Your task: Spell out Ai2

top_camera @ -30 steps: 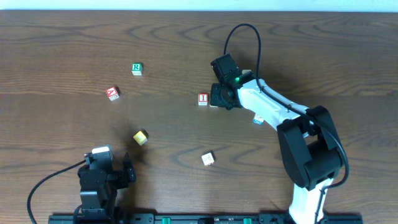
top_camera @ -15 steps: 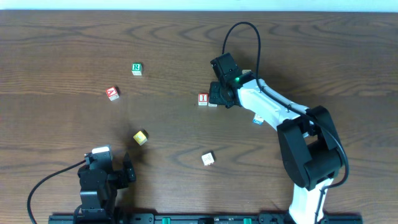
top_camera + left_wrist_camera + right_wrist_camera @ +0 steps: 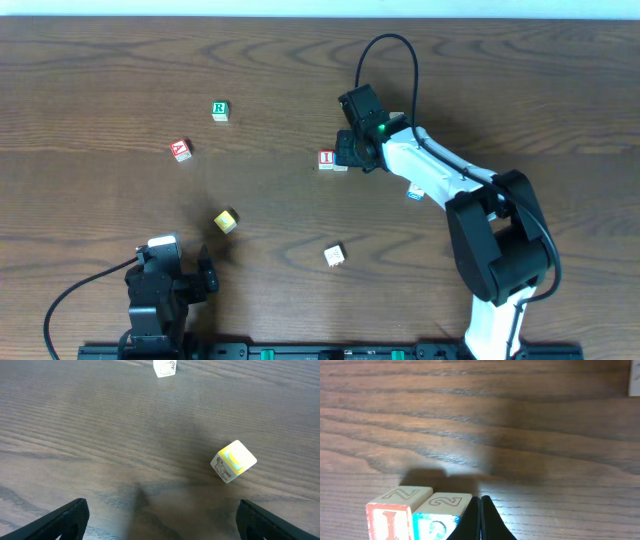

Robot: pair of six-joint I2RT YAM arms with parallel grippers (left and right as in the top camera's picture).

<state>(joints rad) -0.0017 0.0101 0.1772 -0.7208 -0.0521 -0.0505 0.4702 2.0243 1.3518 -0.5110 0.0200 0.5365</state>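
right gripper (image 3: pixel 480 519): fingers closed tight, holding nothing, tips against the 2 block (image 3: pixel 443 510), which sits flush right of the i block (image 3: pixel 389 519). risk: pushing further skews or slides the pair. a block (image 3: pixel 180 150) lies well apart, left. left gripper (image 3: pixel 162 517) wide, empty.

Overhead: R block (image 3: pixel 220 110) upper left, green "R"; A block (image 3: pixel 180 150) left, red "A"; I block (image 3: pixel 326 159) centre, red "I". Right wrist, bottom left: 2 block (image 3: pixel 445 502), top reads "2".
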